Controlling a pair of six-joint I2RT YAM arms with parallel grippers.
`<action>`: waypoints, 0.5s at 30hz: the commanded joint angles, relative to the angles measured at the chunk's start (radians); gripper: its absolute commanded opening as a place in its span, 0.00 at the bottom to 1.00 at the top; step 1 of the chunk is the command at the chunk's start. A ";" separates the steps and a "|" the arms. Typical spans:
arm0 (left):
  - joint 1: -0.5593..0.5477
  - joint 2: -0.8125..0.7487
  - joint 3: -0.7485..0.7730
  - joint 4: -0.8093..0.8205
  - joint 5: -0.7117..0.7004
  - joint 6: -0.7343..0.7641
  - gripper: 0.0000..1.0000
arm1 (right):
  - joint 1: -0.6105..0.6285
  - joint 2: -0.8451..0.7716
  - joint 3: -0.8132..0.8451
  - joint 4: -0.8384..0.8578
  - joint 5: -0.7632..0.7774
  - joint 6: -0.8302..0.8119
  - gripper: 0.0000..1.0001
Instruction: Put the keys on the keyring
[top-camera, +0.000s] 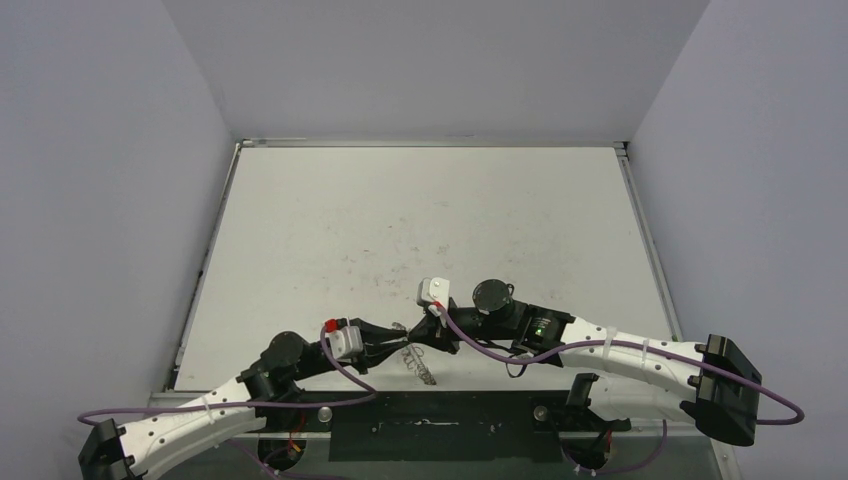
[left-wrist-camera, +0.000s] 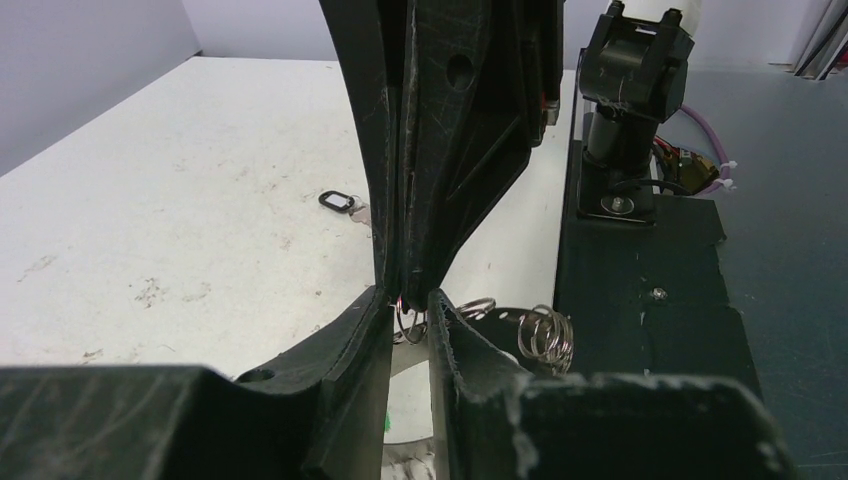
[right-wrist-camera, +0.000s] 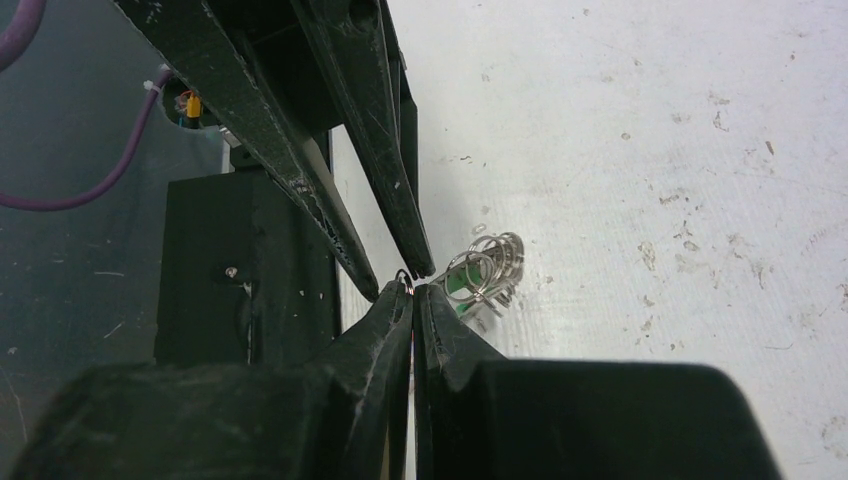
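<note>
My right gripper (right-wrist-camera: 412, 290) is shut on one small wire loop of the keyring (right-wrist-camera: 492, 262), whose silvery loops hang just right of its tips. A green tag (right-wrist-camera: 460, 284) shows among those loops. My left gripper (left-wrist-camera: 410, 305) meets it tip to tip, its fingers slightly apart on either side of the pinched loop and gripping nothing. Seen from above, both grippers (top-camera: 400, 347) (top-camera: 420, 338) meet near the table's near edge, with the keyring (top-camera: 422, 365) hanging below them. A key with a black oblong tag (left-wrist-camera: 338, 202) lies apart on the table.
The black mounting plate (left-wrist-camera: 640, 290) and the right arm's base (left-wrist-camera: 625, 120) stand close beside the grippers at the table's near edge. White table (top-camera: 420, 220) stretches away behind, scuffed, with grey walls (top-camera: 100, 200) on both sides and at the back.
</note>
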 joint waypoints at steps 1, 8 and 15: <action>-0.005 -0.038 0.055 -0.066 -0.002 0.022 0.18 | 0.002 -0.006 0.045 0.068 0.000 0.007 0.00; -0.004 -0.116 0.037 -0.135 -0.024 -0.031 0.15 | 0.004 -0.008 0.043 0.069 0.004 0.007 0.00; -0.004 -0.146 0.013 -0.135 -0.027 -0.053 0.18 | 0.004 -0.017 0.043 0.076 0.003 0.029 0.00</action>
